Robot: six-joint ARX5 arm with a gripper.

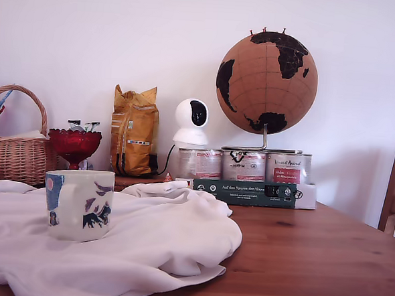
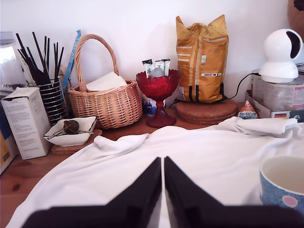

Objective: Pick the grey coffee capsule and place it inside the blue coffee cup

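The blue coffee cup is a squat cream mug with light-blue and navy patches, upright on a white cloth. The wrist view shows its open, empty mouth at the frame's edge, beside my fingers. A small grey rounded capsule sits among sachets in the red glass footed bowl, well beyond my gripper. My gripper hovers low over the cloth, its black fingers pressed together with nothing between them. The arm does not appear in the exterior view, and the capsule cannot be made out there.
A wicker basket, a white dish, a holder of black sticks and a white carton stand near the bowl. A yellow bag, a white camera, tins and a cork globe line the wall.
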